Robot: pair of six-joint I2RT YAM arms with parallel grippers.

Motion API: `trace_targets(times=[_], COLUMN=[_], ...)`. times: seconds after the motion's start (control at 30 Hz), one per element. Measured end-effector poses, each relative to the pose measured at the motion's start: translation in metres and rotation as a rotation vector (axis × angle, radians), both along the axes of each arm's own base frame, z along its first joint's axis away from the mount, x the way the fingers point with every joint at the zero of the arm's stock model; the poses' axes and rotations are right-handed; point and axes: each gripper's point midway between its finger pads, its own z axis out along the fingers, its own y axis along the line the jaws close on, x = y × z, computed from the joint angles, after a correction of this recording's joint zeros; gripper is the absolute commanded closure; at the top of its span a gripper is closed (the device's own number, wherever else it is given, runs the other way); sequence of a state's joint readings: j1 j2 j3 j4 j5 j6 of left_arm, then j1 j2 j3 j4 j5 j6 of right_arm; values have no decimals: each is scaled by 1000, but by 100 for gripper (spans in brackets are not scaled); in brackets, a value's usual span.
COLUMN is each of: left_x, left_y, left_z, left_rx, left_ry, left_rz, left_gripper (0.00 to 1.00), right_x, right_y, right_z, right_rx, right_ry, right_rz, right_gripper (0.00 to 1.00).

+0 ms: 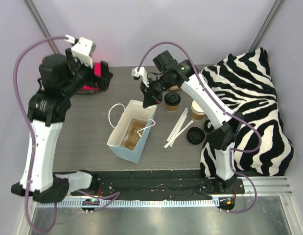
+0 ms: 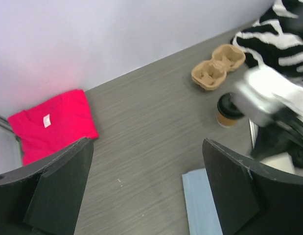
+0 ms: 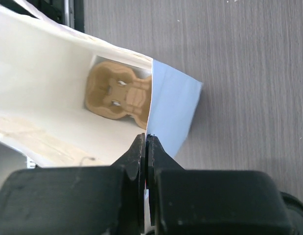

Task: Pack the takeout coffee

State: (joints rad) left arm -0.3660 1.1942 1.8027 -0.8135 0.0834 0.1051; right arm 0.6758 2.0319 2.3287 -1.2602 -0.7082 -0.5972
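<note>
Crucially, the right gripper pinched the rim of the paper bag, jaws closed, while the left gripper gaped wide, empty; the takeout coffee stood at the bag's two o'clock, best lowered in upright.

Cups: one lidded cup, one stack of open cups. One loose lid. Two carriers: bagged carrier, outside carrier. One bag, one shirt, one zebra cushion.

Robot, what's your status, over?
Left gripper open, empty. Right gripper shut on paper bag rim. Lidded coffee cup stands on table beside bag, unpacked. Cup carrier lies in bag bottom.
</note>
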Motion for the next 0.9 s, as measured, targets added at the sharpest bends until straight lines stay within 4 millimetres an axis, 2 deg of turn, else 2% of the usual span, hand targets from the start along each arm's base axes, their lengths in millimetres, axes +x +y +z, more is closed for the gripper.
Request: trace_targets(times=[0.1, 0.17, 0.23, 0.33, 0.47, 0.53, 0.6, 0.7, 0.8, 0.9], left_x=[39, 62, 88, 115, 139, 144, 142, 132, 130, 135], left_y=[16, 11, -4, -26, -59, -79, -108, -155, -199, -224], left_z=[-1, -11, -46, -97, -162, -185, -201, -218, -230, -245], left_rx=[-53, -52, -39, -43, -58, -47, -24, 1, 18, 33], left_ry=[62, 101, 198, 337, 501, 540, 554, 567, 564, 566], left_rz=[50, 30, -27, -114, -222, -266, -333, -446, -546, -589], left_gripper=[0, 0, 0, 1, 0, 0, 0, 0, 0, 0], right_x=[-15, -28, -41, -57, -70, -71, -72, -72, -72, -72], right_y=[-11, -21, -31, -42, -52, -52, -53, -53, -53, -53], right_z=[10, 19, 30, 36, 33, 31, 29, 29, 27, 26], right_rx=[2, 7, 20, 27, 15, 10, 6, 5, 2, 0], right_ry=[6, 10, 9, 19, 44, 55, 64, 68, 74, 76], right_rz=[-8, -15, -19, -26, -35, -41, -44, -46, -48, -49], right_gripper=[99, 99, 99, 99, 99, 99, 99, 99, 99, 99])
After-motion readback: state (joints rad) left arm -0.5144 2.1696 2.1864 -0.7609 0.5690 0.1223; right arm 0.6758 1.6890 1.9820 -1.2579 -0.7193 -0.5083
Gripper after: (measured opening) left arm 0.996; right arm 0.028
